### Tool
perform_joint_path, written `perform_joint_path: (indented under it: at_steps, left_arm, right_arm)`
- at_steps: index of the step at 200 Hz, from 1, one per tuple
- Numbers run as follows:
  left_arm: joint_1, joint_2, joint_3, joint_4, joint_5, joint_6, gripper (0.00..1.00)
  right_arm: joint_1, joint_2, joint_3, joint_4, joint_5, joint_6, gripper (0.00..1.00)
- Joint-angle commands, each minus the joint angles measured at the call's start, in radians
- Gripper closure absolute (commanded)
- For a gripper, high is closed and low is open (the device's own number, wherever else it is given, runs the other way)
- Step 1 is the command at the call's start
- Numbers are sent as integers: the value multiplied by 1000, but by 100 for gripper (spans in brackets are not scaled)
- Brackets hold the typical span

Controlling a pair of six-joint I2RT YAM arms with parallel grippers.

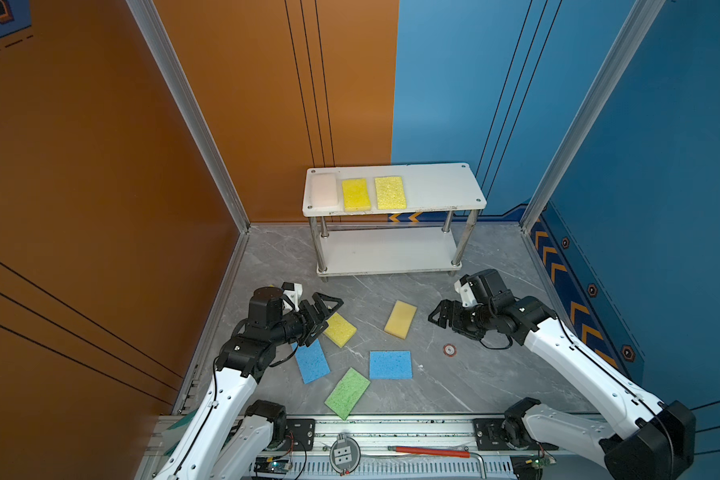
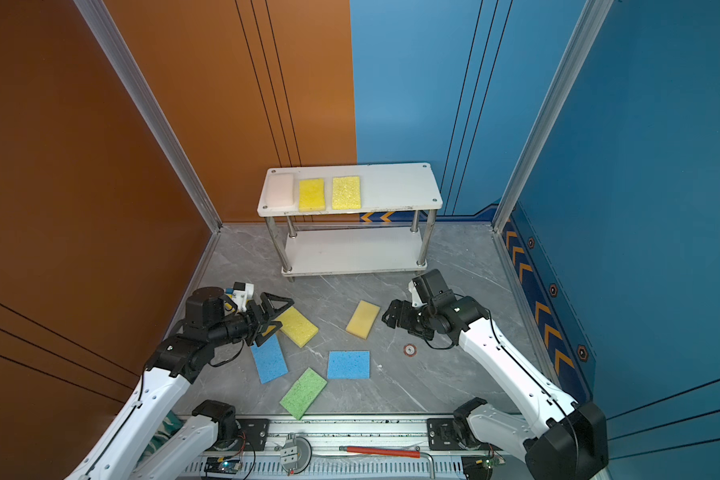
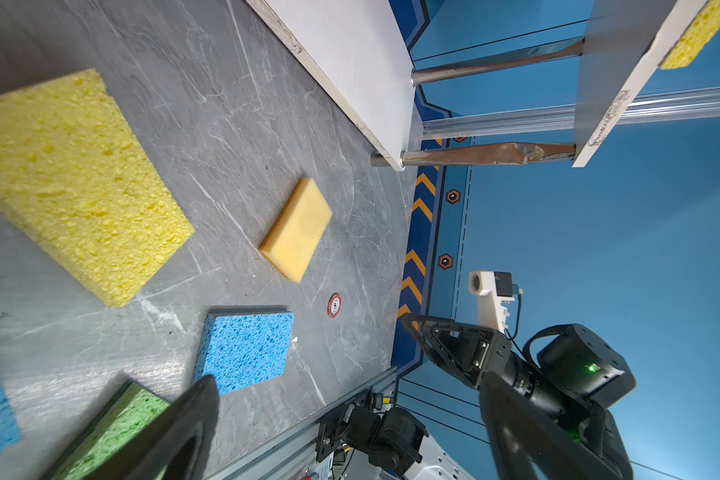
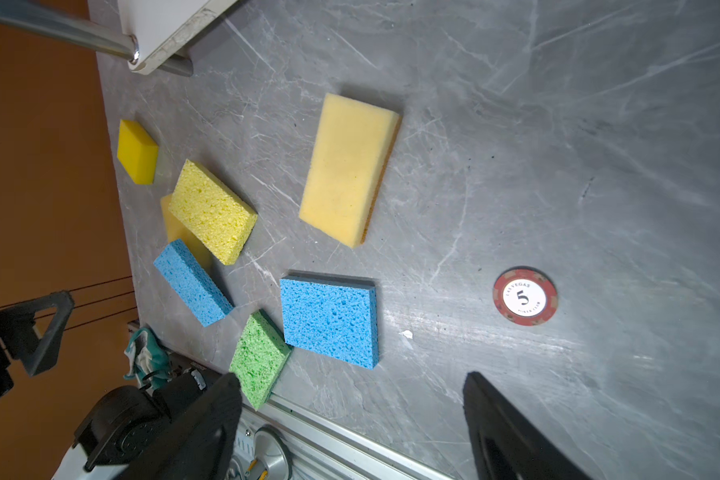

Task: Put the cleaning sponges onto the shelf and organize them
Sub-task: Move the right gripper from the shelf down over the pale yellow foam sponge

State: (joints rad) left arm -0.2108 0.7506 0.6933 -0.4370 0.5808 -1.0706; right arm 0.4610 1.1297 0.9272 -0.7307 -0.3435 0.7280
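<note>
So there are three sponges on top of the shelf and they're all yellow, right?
Not quite. Three sponges do lie on top of the shelf, but only the middle sponge and the right-hand sponge are yellow. The left-end sponge is pale pinkish-white, as both top views show.

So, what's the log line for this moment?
shelf top: three sponges | table: seven sponges | left claw: open, empty | right claw: open, empty

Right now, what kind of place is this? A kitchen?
Probably a robot practice booth, not a kitchen: two white-and-black robot arms mounted on a silver metal rail, orange and blue panel walls, and foam sponges scattered before a small white two-tier shelf.
</note>
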Motion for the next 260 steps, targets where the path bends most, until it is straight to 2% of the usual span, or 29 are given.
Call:
perform_joint_path:
  at_steps: [1, 62, 146, 218, 260]
  left_arm:
    - [-4, -40, -33, 4, -27, -16, 2]
    - [3, -53, -77, 4, -4, -44, 2]
    - [2, -52, -76, -13, 9, -41, 2]
    - [51, -105, -73, -81, 31, -26, 2]
    - [78, -115, -76, -94, 50, -24, 2]
  right_arm:
    - [-11, 24, -53, 97, -17, 60, 15]
    - [18, 158, -103, 215, -43, 89, 20]
    - [144, 368, -26, 319, -8, 132, 28]
    - [155, 515, 69, 339, 17, 128, 37]
    - [154, 548, 89, 340, 23, 123, 38]
